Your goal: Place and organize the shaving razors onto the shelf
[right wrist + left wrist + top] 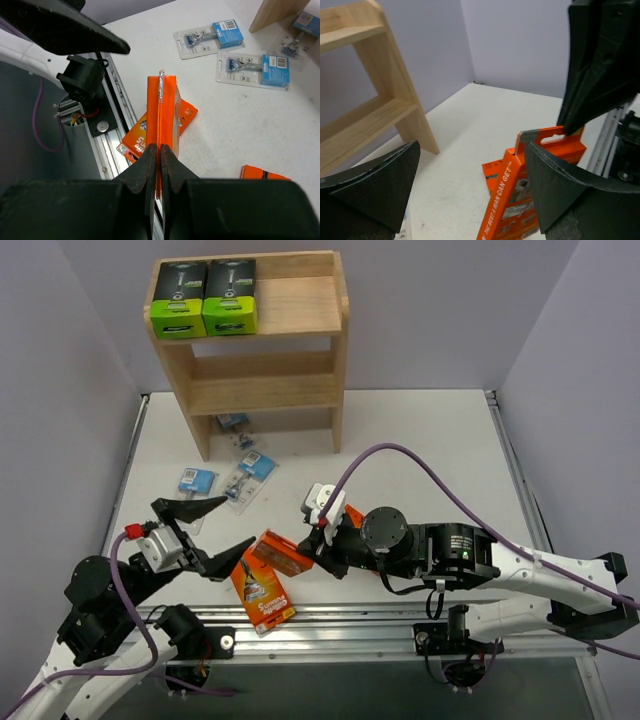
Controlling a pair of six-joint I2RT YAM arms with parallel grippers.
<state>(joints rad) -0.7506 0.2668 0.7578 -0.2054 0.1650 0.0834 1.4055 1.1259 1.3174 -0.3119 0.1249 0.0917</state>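
My right gripper (160, 150) is shut on the hang tab of an orange razor box (166, 105) and holds it on edge above the table's near edge. A second orange box (262, 597) lies flat beneath it. A third (262, 173) shows partly beside my right wrist. My left gripper (238, 522) stands open just left of the held box (520, 190), its right finger close to the box face. Two black-and-green boxes (203, 298) sit on the top tier of the wooden shelf (300, 380). Blister packs (197, 480) (250, 475) lie in front of the shelf, and one (235, 423) at its foot.
The metal rail (340, 625) runs along the table's near edge, under the flat orange box's corner. A purple cable (420, 465) arcs over the right arm. Pale lavender walls close in the table on three sides.
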